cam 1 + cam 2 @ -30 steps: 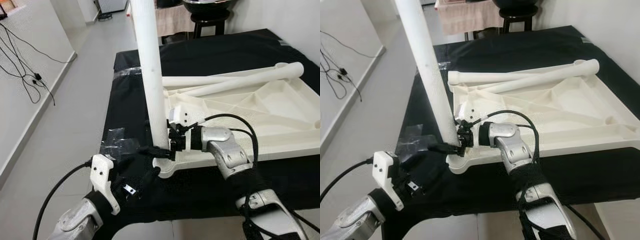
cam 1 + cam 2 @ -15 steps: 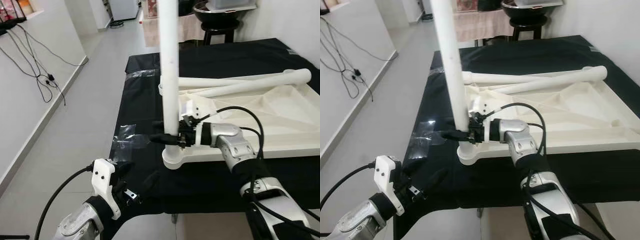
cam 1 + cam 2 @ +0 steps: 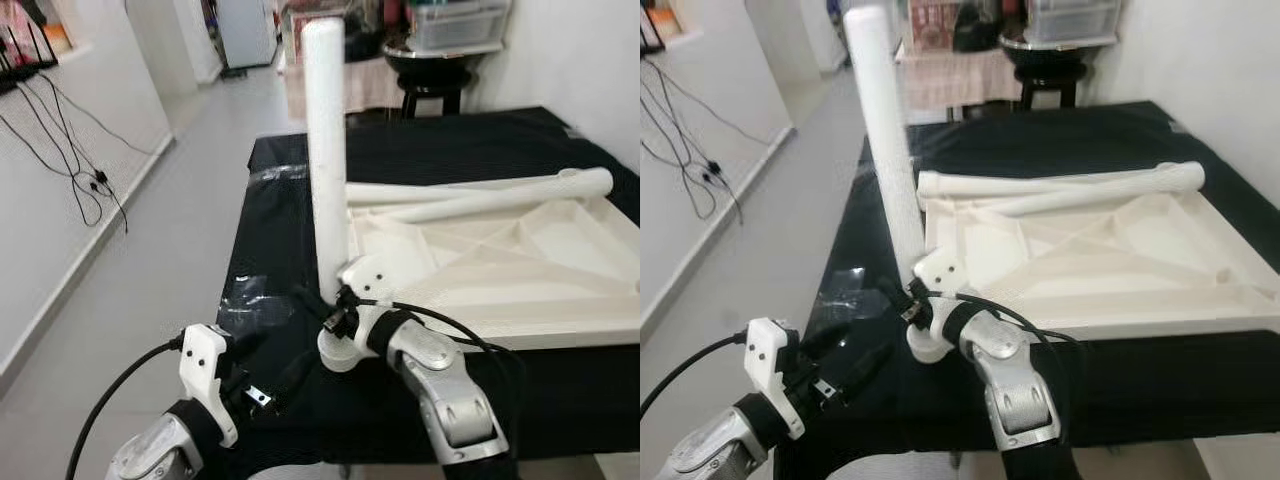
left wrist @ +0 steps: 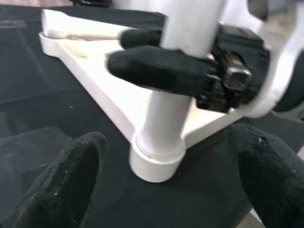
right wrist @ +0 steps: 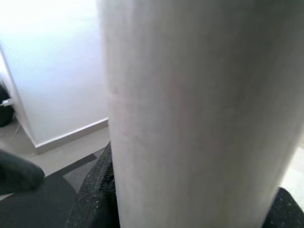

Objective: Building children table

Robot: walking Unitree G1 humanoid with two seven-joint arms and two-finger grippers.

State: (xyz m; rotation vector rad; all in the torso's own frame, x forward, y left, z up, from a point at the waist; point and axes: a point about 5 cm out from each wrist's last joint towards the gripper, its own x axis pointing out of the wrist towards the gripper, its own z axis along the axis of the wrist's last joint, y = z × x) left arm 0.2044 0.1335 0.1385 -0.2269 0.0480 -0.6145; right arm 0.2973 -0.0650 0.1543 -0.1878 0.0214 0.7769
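Note:
The white tabletop [image 3: 500, 270] lies upside down on a black-covered table. One white leg [image 3: 326, 150] stands almost upright in the socket [image 4: 154, 164] at the tabletop's near left corner. My right gripper [image 3: 328, 308] is shut on this leg just above the socket, and its black fingers [image 4: 161, 66] wrap the tube. In the right wrist view the leg [image 5: 190, 118] sits right against the camera. My left gripper [image 3: 272, 360] hovers low over the cloth just short of the socket, open and holding nothing. Two more legs [image 3: 480, 192] lie along the tabletop's far edge.
A shiny tape patch [image 3: 250, 290] lies on the black cloth [image 3: 280, 220] left of the leg. Grey floor [image 3: 150, 230] runs along the table's left side, with cables [image 3: 90, 180] on the wall. A black stool [image 3: 435, 85] and clutter stand behind the table.
The camera has tilted up slightly, so the leg's top end now shows. My right forearm has swung to the near side of the socket, still shut on the leg. My left gripper stays open.

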